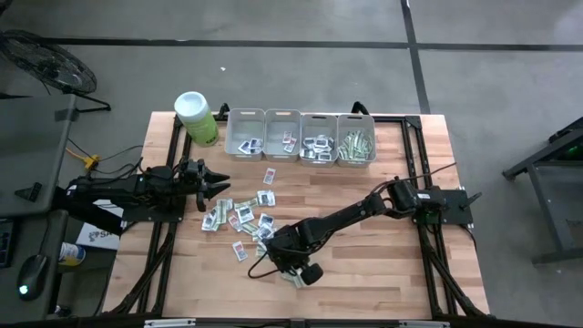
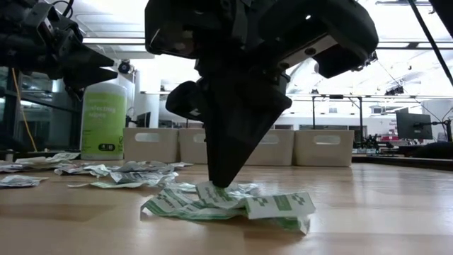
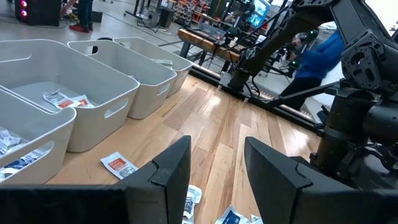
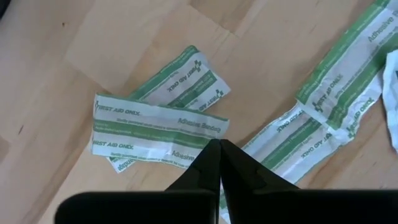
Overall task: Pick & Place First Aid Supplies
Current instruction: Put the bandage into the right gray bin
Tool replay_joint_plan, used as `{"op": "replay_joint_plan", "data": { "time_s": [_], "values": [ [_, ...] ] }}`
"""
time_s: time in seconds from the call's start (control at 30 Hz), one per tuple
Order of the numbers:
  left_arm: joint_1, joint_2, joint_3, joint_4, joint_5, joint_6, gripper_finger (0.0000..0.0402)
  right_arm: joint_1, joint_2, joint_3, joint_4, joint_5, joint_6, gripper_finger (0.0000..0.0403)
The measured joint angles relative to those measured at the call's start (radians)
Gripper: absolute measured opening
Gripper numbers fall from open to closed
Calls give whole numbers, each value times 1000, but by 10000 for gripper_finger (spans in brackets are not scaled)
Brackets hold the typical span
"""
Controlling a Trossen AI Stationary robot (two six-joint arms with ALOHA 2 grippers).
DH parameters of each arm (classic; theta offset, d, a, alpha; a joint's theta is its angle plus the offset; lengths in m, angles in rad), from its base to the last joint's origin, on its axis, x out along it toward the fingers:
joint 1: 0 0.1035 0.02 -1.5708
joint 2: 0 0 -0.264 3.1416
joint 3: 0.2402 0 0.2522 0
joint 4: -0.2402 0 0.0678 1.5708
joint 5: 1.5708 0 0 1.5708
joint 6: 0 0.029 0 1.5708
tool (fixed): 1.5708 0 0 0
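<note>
Many small first aid packets (image 1: pixel 241 217) lie loose on the wooden table between the arms. Nearer the front edge lies a small heap of green-and-white strip packets (image 2: pixel 233 202), flat on the wood. My right gripper (image 4: pixel 219 144) points steeply down into this heap, shut, with its tips at one strip (image 4: pixel 155 127). My left gripper (image 1: pixel 219 189) hangs open and level above the table's left side, clear of the packets, with nothing between its fingers (image 3: pixel 168 168). My right gripper comes from above, slanting down, and its two fingertips meet on the long edge of the green-and-white strip, near one end (image 4: pixel 208 138). Only the tips are on it. The strip lies flat on another strip and on the table, not lifted.
Several grey bins (image 1: pixel 301 137) stand in a row at the far edge, with packets inside. A lime-green canister (image 1: pixel 196 118) stands left of them. More strips (image 4: pixel 323 118) lie beside the right gripper. A person in blue (image 3: pixel 317 56) is beyond the table.
</note>
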Motion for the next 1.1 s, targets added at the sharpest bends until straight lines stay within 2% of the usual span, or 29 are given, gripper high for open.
{"op": "replay_joint_plan", "data": {
  "time_s": [0.1, 0.27, 0.53, 0.83, 1.1],
  "values": [
    [0, 0, 0, 0, 0, 0, 150, 5, -1, 0, 0, 22, 26, 1],
    [0, 0, 0, 0, 0, 0, 150, 19, -36, 0, -14, 149, 82, 1],
    [0, 0, 0, 0, 0, 0, 150, 52, -137, 0, -119, 221, 166, 0],
    [0, 0, 0, 0, 1, 0, 150, 107, -270, 0, -349, 408, 308, 0],
    [0, 0, 0, 0, 1, 0, 150, 145, -361, 0, -661, 642, 549, 0]
  ]
}}
